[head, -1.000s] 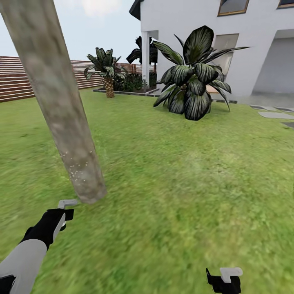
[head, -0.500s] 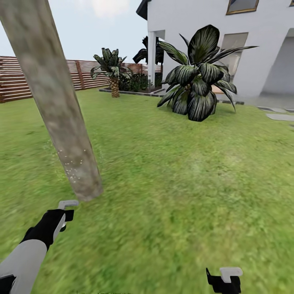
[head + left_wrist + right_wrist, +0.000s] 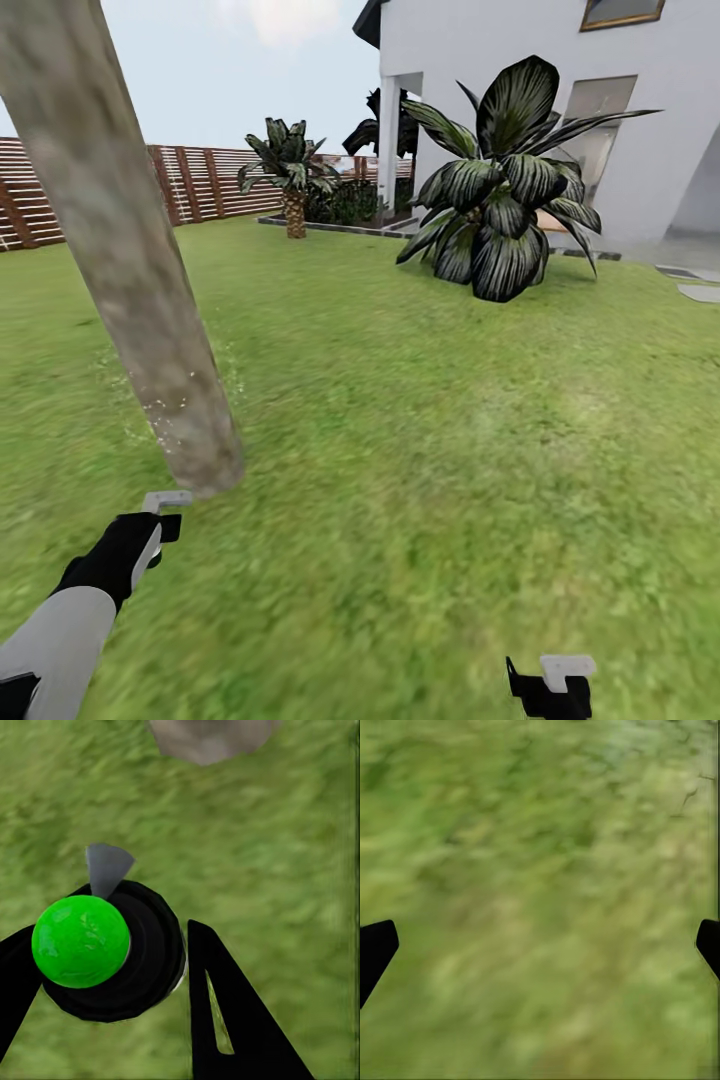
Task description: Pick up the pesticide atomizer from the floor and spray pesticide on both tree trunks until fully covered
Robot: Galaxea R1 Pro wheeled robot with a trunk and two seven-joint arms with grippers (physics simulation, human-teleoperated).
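Left gripper [image 3: 112, 967]: closed around the atomizer [image 3: 112, 952], a black round body with a bright green cap and a small grey nozzle, seen from above in the left wrist view; one black finger [image 3: 225, 1012] lies along its side. In the head view the same gripper [image 3: 160, 510] hangs low over the lawn [image 3: 450, 450] at the near left, on a black wrist and grey forearm, its pale tip just beside the foot of the tree trunk [image 3: 130, 270].

Tree trunk: thick, smooth, mottled grey-tan column, rising tilted in the picture from the left part of the lawn to the upper left corner; pale speckles low on its bark. Its base [image 3: 210, 735] also shows in the left wrist view, near the atomizer and apart from it.

Right gripper [image 3: 555, 685]: low over the near right of the lawn; fingers spread wide and holding nothing, the two black tips [image 3: 375, 949] at opposite edges of the right wrist view with bare grass between.

Surroundings: large dark-leaved plant [image 3: 505, 190] at the far side of the lawn before a white house [image 3: 640, 110]; short palm [image 3: 290, 175] beside it; brown slatted fence [image 3: 210, 180] along the far left edge; grey stepping stone [image 3: 700, 292] at the far right.
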